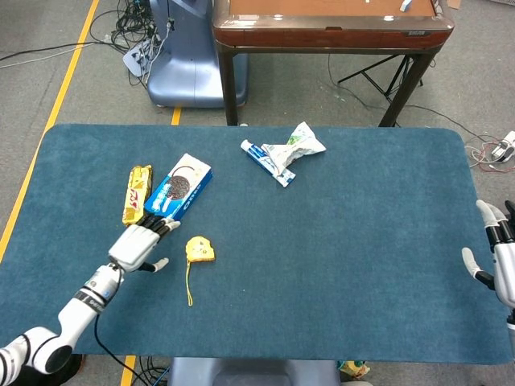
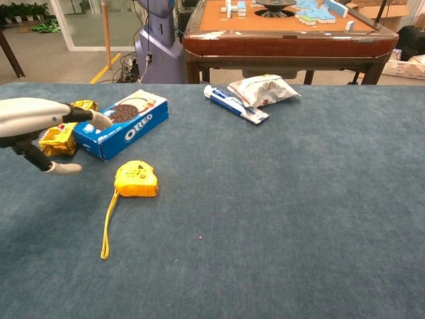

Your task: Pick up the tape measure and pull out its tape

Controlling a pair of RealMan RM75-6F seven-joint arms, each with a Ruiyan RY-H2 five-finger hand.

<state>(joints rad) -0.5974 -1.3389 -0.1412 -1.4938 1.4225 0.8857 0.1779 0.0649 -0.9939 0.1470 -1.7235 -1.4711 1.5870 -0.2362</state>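
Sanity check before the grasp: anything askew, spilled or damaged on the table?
Nothing spilled or broken. The crumpled white snack bag lies partly on the toothpaste tube. The yellow tape measure lies flat, strap trailing toward the near edge, tape not pulled out. The left hand is open beside it, not touching.

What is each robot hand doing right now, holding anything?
Left robot hand: open, holding nothing, just left of the yellow tape measure.
Right robot hand: open, holding nothing, at the table's right edge.
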